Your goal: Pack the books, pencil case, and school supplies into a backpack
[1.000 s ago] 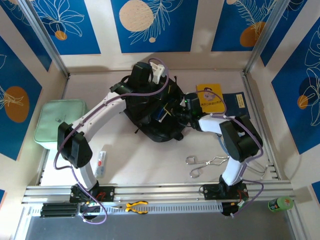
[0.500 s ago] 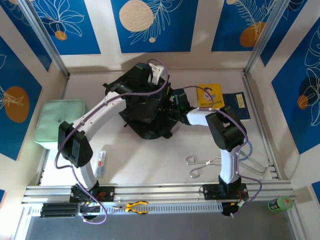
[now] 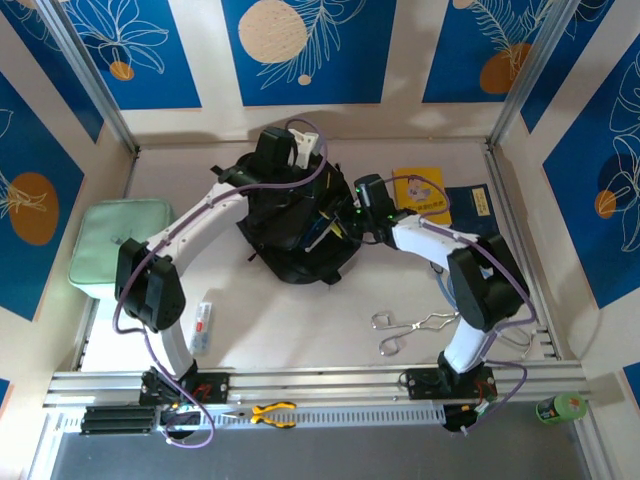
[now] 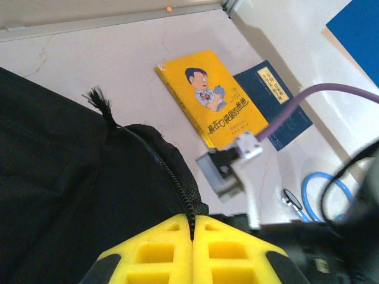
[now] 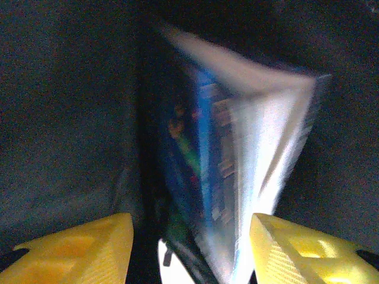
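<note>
Blue illustrated paperback book (image 5: 219,165) standing on edge inside large black fabric backpack (image 3: 290,240) — sitting straight ahead of part-open, empty right gripper (image 5: 189,236) — left gripper (image 4: 192,228) clamping tight on zip edge.

Left arm (image 3: 195,220) and right arm (image 3: 430,238) are reaching over the backpack (image 3: 285,248); yellow book (image 3: 428,192), navy book (image 3: 472,208) are lying beside it.

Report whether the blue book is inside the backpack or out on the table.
Inside: the right wrist view shows the blue book surrounded on all sides by the black fabric of the backpack.
</note>
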